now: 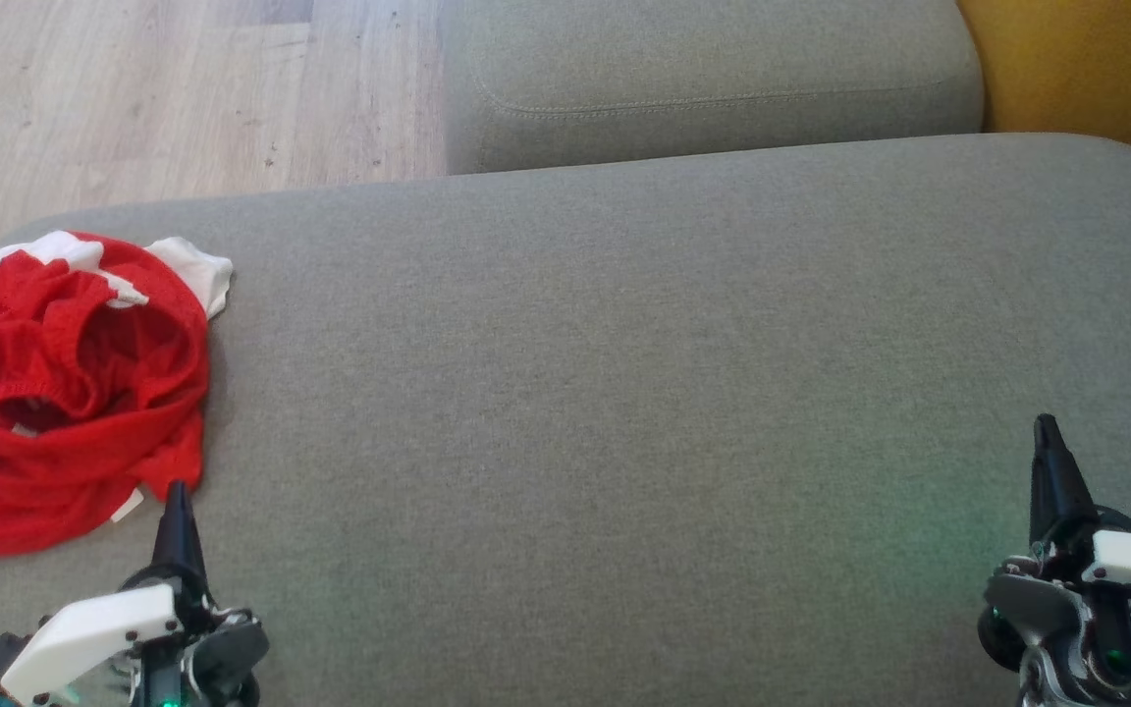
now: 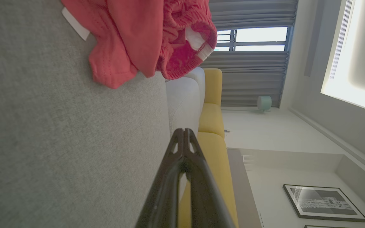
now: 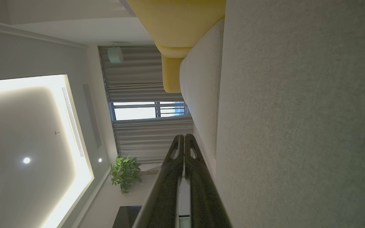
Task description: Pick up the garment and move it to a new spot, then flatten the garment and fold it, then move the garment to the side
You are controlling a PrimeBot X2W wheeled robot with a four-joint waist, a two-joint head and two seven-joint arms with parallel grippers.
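The garment [image 1: 65, 383] is red knit with white trim, lying crumpled in a heap at the left end of the grey cushion [image 1: 624, 393]. My left gripper [image 1: 176, 491] hovers low at the lower left, shut and empty, its tip just below the heap's near edge. In the left wrist view the garment [image 2: 138, 34] lies ahead of the closed left gripper [image 2: 184, 130], apart from it. My right gripper [image 1: 1047, 424] stands at the lower right, shut with nothing in it, far from the garment. Its tips [image 3: 184, 136] meet in the right wrist view.
The grey cushion stretches wide between the two grippers. A second grey cushion [image 1: 713, 79] lies behind it, with a yellow seat [image 1: 1086, 59] at the far right. Wooden floor [image 1: 163, 88] shows at the upper left, past the cushion's left edge.
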